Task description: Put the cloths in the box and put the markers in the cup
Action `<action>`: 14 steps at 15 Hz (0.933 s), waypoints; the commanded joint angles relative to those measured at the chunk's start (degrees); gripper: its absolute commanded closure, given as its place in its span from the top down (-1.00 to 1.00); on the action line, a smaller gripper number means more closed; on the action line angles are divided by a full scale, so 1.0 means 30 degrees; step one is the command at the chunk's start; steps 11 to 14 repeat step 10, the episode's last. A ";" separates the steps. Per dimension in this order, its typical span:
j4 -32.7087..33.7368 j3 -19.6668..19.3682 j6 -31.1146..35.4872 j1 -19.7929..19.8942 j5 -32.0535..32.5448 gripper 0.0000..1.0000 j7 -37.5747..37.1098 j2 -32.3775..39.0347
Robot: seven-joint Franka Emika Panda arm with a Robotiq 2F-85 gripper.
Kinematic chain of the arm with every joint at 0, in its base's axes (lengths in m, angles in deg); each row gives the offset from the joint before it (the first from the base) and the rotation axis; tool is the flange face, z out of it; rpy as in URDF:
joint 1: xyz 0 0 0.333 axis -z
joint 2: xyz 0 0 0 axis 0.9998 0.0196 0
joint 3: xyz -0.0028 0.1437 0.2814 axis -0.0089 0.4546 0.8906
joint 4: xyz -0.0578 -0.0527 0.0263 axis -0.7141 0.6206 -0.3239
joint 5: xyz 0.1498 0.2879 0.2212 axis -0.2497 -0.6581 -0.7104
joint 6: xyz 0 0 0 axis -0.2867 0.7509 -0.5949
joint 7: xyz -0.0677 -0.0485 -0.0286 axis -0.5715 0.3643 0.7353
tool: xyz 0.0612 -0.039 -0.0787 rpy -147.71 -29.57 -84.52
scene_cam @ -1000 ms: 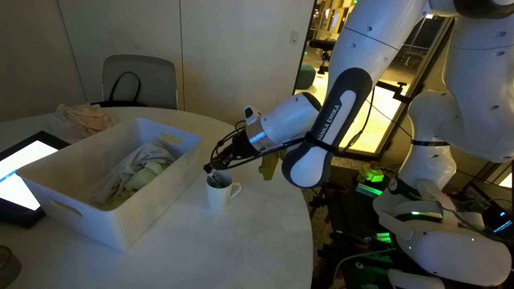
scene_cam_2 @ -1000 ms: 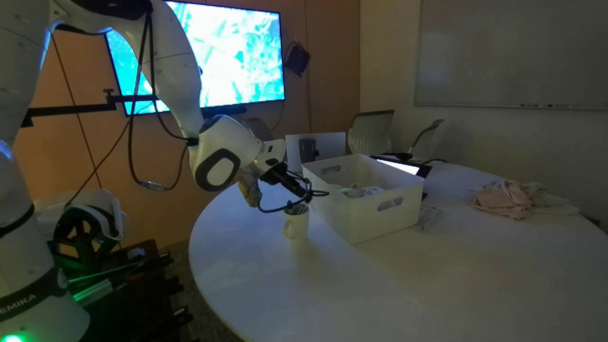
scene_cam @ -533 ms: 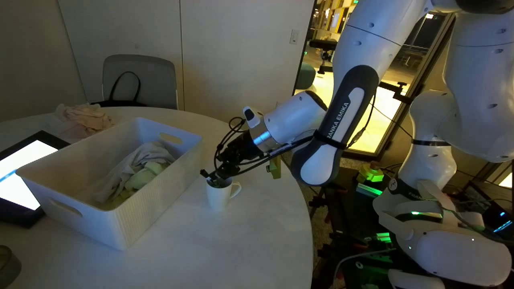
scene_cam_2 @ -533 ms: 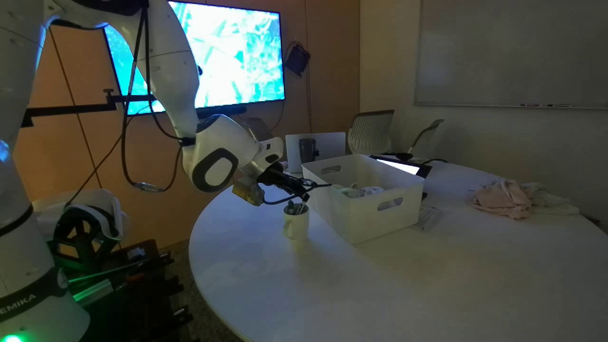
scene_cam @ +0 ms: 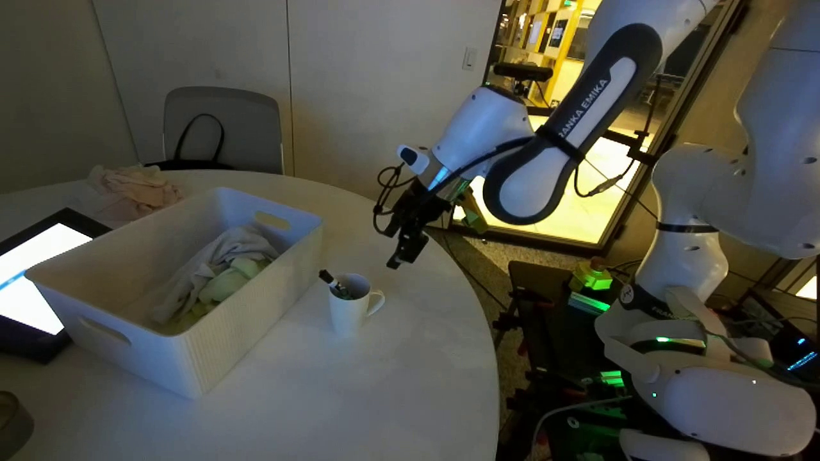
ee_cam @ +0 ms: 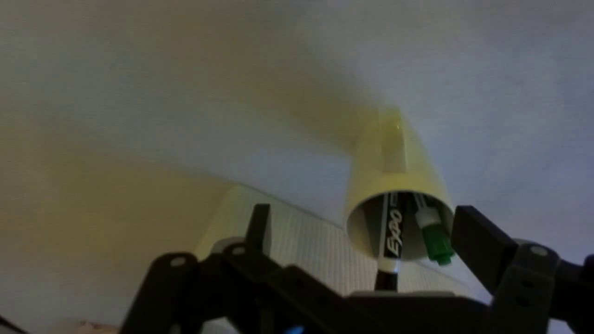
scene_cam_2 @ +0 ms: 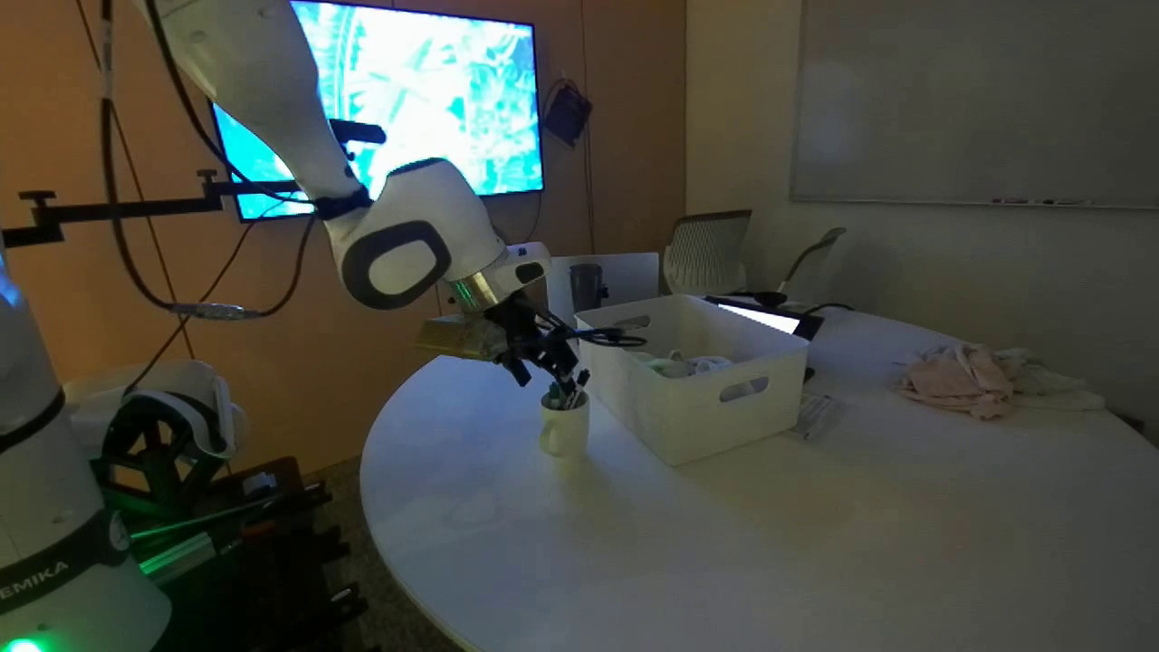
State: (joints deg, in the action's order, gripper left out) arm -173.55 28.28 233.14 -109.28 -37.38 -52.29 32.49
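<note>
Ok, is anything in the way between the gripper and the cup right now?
Nothing visible stands between the open gripper and the cup. Just mind the black marker and the green-capped marker, which already stand in the cup and jut above its rim.

Markers (ee_cam: 393, 227) aslant in white cup (scene_cam: 348, 318) – rumpled cloths (scene_cam: 229, 251), perhaps three, in white box (scene_cam: 256, 318).

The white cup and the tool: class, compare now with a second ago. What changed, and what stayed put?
The tool has released the black-capped marker, which leans in the cup, and has moved up and back toward the robot's base; its jaws now stand wide open. The cup, and the box with the cloths inside, stayed put.
</note>
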 commanded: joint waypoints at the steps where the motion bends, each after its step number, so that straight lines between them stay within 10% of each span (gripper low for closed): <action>1: 0.1224 -0.4495 -0.5460 -0.1801 0.5010 1.00 -0.1089 -0.1027; 4: 0.1919 -0.4803 -1.0205 -0.1740 1.0103 1.00 -0.3821 -0.2841; 5: 0.2117 -0.1127 -1.1701 0.1801 1.1186 1.00 -0.4323 -0.3688; 6: 0.2238 -0.0361 -1.3138 0.2201 1.1341 1.00 -0.4212 -0.4526; 7: 0.2140 0.0208 -1.0802 0.3192 1.0033 1.00 -0.3442 -0.2472; 14: 0.2322 0.1471 -1.2759 0.3947 1.0389 1.00 -0.3579 -0.4036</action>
